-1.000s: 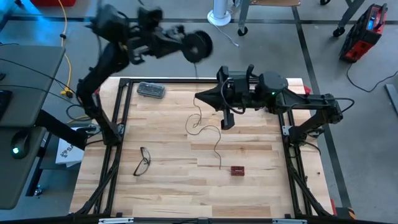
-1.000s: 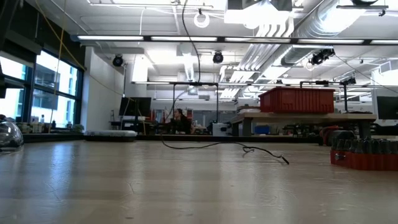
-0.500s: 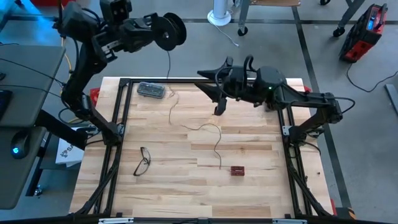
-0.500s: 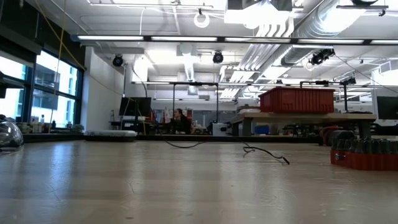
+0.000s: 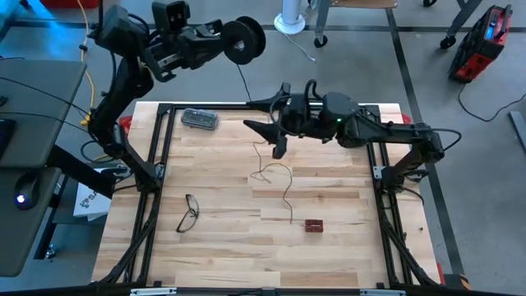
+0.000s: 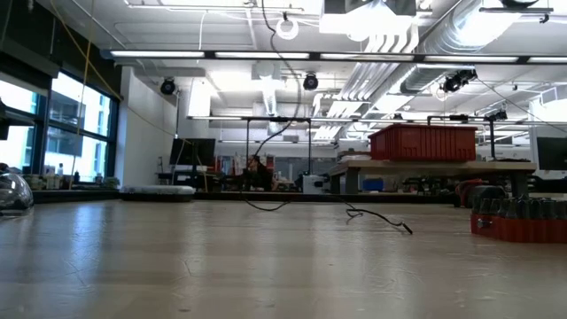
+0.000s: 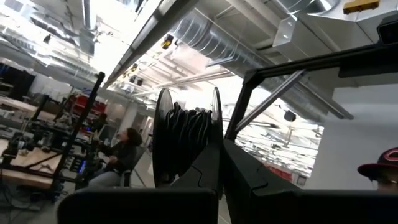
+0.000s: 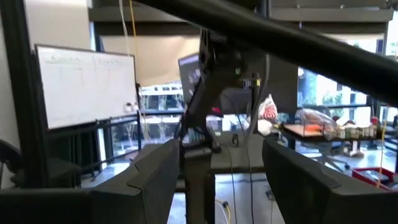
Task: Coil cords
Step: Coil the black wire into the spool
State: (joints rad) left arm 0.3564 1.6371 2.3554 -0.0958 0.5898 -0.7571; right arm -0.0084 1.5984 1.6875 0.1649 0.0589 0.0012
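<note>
Winding stage: partly done.
Left gripper (image 5: pixel 220 43): clamped on the reel (image 5: pixel 246 39), raised beyond the table's (image 5: pixel 345 247) far edge.
Right gripper (image 5: pixel 265 115): fingers spread, empty, above the wire.
Wire (image 5: pixel 283 185): hangs from reel; loose tail below right gripper.
Remaining: wind up the tail.

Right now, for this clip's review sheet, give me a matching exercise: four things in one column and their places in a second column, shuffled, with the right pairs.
Things:
1. reel
2. eyeglasses
3. red block
4. loose wire end

Places:
A. lying on the wood near the table's left side
B. held up beyond the table's far edge by the left gripper
C. trailing across the middle of the table
D. on the wood toward the near edge, right of centre

Pairs: 1-B, 2-A, 3-D, 4-C
</note>
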